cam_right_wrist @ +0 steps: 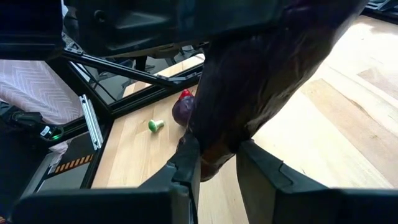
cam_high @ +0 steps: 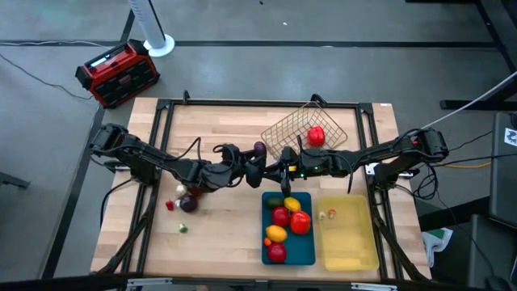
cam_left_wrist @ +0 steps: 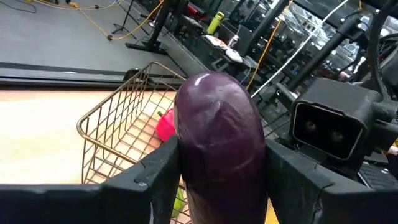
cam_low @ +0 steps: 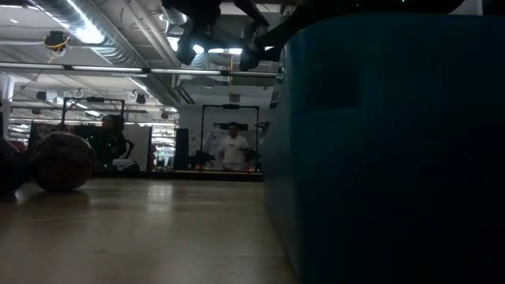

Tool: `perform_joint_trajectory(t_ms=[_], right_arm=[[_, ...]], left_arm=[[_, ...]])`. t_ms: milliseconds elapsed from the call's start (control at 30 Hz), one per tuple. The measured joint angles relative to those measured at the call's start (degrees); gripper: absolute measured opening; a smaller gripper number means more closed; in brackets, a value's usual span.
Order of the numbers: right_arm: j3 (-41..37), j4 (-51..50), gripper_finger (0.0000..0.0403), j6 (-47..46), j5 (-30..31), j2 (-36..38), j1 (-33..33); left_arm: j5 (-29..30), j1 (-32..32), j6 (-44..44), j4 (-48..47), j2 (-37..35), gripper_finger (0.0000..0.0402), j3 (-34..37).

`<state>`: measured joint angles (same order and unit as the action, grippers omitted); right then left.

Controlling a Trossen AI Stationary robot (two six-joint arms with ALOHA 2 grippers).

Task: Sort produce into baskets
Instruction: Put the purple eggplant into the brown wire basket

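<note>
A dark purple eggplant (cam_high: 259, 150) is held in the air over the table's middle, between the wire-mesh basket (cam_high: 303, 129) and the blue tray (cam_high: 311, 242). My left gripper (cam_high: 255, 164) is shut on it. My right gripper (cam_high: 276, 173) meets it from the other side and is shut on its other end. A red pepper (cam_high: 316, 136) lies in the wire basket. Several red, yellow, orange and green pieces lie in the blue tray. The pale yellow tray (cam_high: 347, 242) holds a small piece. My left gripper pinches the eggplant's thick body (cam_left_wrist: 219, 155) between its two fingers (cam_left_wrist: 163, 177). The rounded end sticks out past the fingertips toward the wire basket. The eggplant is clear of the table. My right gripper has the eggplant's narrow end (cam_right_wrist: 217, 152) between its two fingers (cam_right_wrist: 188, 163), which lie across it. The rest of the eggplant runs on toward my left gripper (cam_right_wrist: 143, 25). The end is clear of the table.
A round purple piece (cam_high: 187, 202), a small red piece (cam_high: 170, 205) and a small green piece (cam_high: 183, 228) lie on the wood at the left. The low view shows the blue tray's wall (cam_low: 379, 142) close by. A red-and-black box (cam_high: 117, 73) stands off the table.
</note>
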<state>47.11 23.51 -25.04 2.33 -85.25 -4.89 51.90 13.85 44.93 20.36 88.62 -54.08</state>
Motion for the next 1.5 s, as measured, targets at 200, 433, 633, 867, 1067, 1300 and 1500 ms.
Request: perform_joint_trajectory(t_ms=[200,433,633,867,1067,1300,1500], right_arm=[[0.0,0.0,0.0083,0.0,0.0,0.0,0.0],[0.0,-0.1,0.0083,0.0,0.0,0.0,0.0],[0.1,0.2,0.0083,0.2,0.0,0.0,0.0],[0.3,0.3,0.0083,0.2,0.0,0.2,0.0],[0.3,0.1,0.0083,1.3,2.7,0.2,0.6],[0.2,-4.5,0.0083,1.5,3.1,0.3,5.3],[0.1,-9.8,0.0083,2.7,3.0,0.6,11.1]], left_arm=[[0.1,0.0,0.0,-0.1,0.0,0.0201,0.0],[0.1,0.0,-1.0,-0.1,0.0,0.0201,0.0],[-3.0,0.0,-4.4,-0.1,0.0,0.0227,-0.1],[-3.2,0.0,-5.5,-0.4,0.2,0.0276,-0.1],[-2.9,0.5,-12.0,-0.5,-1.6,0.0288,-0.1],[-2.7,0.7,-15.8,-4.4,-6.9,0.0288,-0.1],[-2.7,1.4,-14.2,-11.7,-10.1,0.0288,-0.1]])
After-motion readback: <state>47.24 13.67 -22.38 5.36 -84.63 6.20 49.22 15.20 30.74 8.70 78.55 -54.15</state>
